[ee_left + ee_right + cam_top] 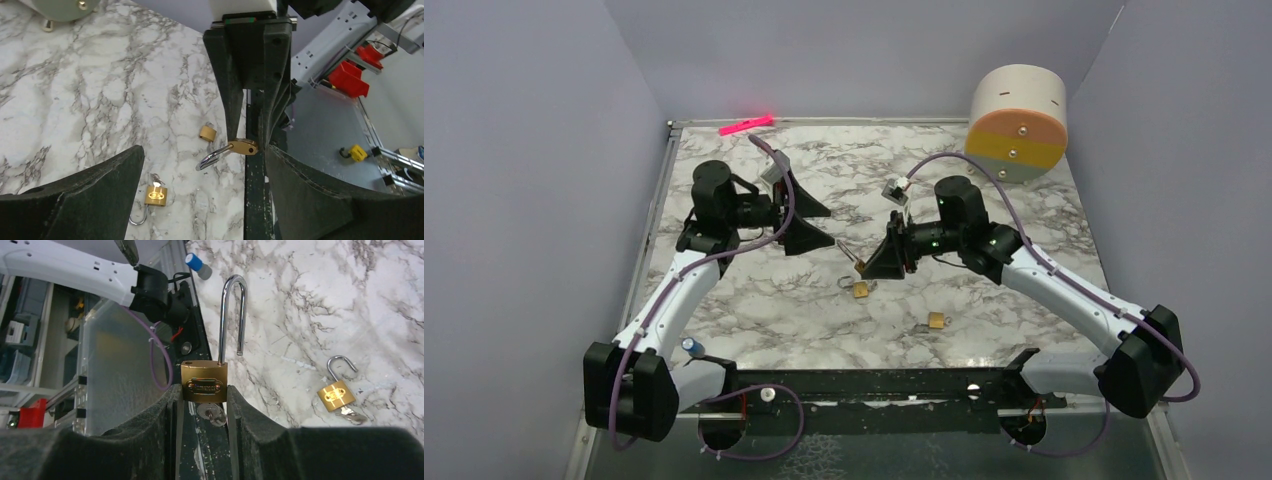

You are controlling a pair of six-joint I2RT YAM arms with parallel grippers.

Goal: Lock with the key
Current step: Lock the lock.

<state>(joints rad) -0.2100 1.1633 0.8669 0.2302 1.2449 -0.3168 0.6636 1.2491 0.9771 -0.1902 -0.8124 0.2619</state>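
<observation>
Finding 1, tools. Right tool [204,392] is clamped on the brass body of the held padlock [204,381], one finger on each side face. Left tool [829,228] has its fingers wide apart and grips nothing.

Finding 2, task item. The key [215,415] sits in the keyhole at the base of the held padlock. It is down in the gap between the right tool's fingers, on the palm side.

Finding 3, governing relation. The lock's long axis runs from the right tool's palm out toward the left tool. The open shackle [232,315] leads and the key end trails. You therefore face the shackle with the left tool, which is the nearer free arm, and the lock body and right fingers stand between you and the key. Judgement: the left tool can press the shackle home from here. It can't reach the key w/o coming round or a re-grip.

Finding 4, view differences.
- Right wrist cam is the only view showing the key seated and the shackle's free leg out of its hole.
- Left wrist cam shows the held lock ahead, roughly centred between your open fingers. The key isn't visible there.
- Top cam shows both tools near each other at mid table [984,200]. The key is too small to make out.

Finding 5, other items. A second padlock [336,394], shackle open, lies on the table w/ its own key [350,414]. A third padlock [937,321] lies nearer the arm bases. Don't confuse them.
</observation>
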